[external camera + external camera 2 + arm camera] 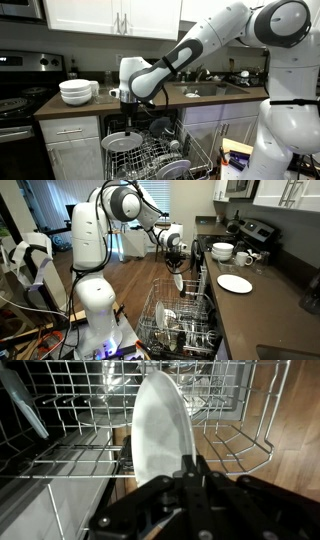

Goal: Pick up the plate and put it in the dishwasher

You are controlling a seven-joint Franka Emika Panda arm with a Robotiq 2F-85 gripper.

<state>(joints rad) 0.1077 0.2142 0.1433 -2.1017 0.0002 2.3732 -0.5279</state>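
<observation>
My gripper [192, 464] is shut on the rim of a plain white plate [160, 428] and holds it on edge, upright, at the grey-white wire rack [70, 455] of the open dishwasher. In both exterior views the gripper [130, 101] [177, 266] hangs over the pulled-out rack [150, 155] [182, 320], in front of the counter edge, with the plate [178, 282] hanging below the fingers. I cannot tell whether the plate's lower edge touches the tines.
A second white plate [235, 283] lies on the brown counter. A stack of white bowls [77, 92] [222, 251] stands beside the black stove [15, 105] [255, 230]. Other dishes sit in the rack [120, 143]. A sink [215, 90] is in the counter.
</observation>
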